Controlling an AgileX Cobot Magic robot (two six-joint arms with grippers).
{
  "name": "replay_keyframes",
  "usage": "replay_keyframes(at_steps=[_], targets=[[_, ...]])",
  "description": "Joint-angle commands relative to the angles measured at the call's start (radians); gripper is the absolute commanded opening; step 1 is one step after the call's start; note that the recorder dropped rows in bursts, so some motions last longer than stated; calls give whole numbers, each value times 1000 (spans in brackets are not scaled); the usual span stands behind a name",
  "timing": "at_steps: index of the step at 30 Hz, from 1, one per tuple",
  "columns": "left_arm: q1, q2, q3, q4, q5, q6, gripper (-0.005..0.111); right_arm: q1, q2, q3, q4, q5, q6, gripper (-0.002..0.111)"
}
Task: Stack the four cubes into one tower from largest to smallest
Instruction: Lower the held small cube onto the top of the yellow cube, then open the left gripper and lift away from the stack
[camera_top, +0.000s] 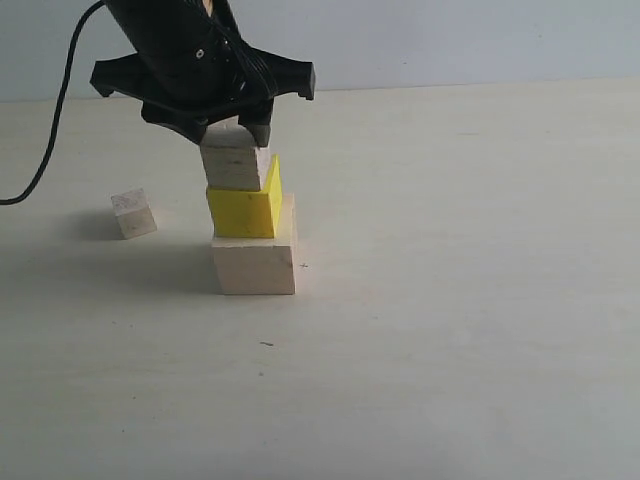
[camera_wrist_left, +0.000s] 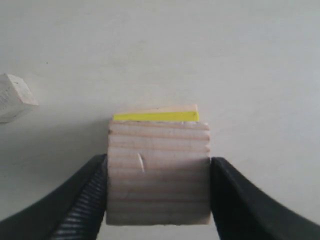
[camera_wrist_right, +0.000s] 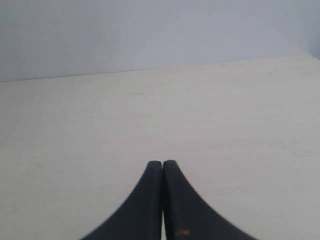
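Pale table (camera_top: 450, 300): large wood cube (camera_top: 255, 262) and yellow cube (camera_top: 243, 210) are stacked. Left hand (camera_wrist_left: 158, 195) clamps the third cube (camera_top: 235, 160) atop the yellow, not yet released. Smallest cube (camera_top: 133, 213) lies apart, unplaced. Right hand (camera_wrist_right: 162, 200) is closed and empty.

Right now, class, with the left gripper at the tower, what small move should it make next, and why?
Probably open the left gripper and let go. The medium wood cube it clamps appears to sit on the yellow cube, which rests on the large wood cube. The smallest cube lies apart on the table, not yet stacked.
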Motion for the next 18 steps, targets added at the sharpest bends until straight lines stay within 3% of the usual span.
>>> replay_keyframes(at_steps=[1,18], targets=[[3,-11,4,14,10,-20,1,-7,-7,4,-6,-6,-8,0],[3,-8,4,10,12,-73,1,-7,-7,4,-3,-6,-8,0]])
